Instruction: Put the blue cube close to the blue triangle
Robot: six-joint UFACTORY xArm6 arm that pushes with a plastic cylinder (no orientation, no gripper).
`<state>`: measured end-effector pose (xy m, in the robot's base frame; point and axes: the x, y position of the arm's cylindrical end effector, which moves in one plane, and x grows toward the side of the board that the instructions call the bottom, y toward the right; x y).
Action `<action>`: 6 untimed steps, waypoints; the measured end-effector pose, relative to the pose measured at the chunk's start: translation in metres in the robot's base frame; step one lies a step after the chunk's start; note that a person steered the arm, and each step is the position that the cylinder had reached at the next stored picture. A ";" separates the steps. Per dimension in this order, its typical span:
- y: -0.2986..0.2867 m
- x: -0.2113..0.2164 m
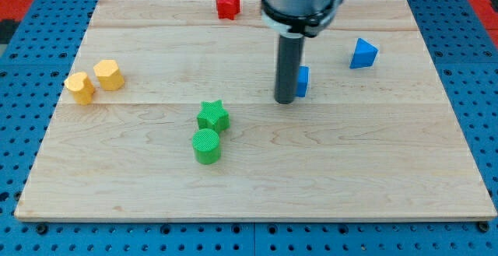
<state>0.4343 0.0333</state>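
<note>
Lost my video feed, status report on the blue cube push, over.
My tip at blue cube's left side, partly hiding it. Blue triangle up-right, apart. Nothing between them.

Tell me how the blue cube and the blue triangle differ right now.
The blue cube is partly hidden behind my rod, with my tip right at its left side; the blue triangle is in full view, apart from my tip. The blue cube shows flat, square faces; the blue triangle is wedge-shaped. The blue triangle lies farther toward the view's top right. Both are the same blue.
</note>
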 end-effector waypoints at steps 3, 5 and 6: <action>0.039 -0.031; 0.121 -0.032; 0.119 -0.032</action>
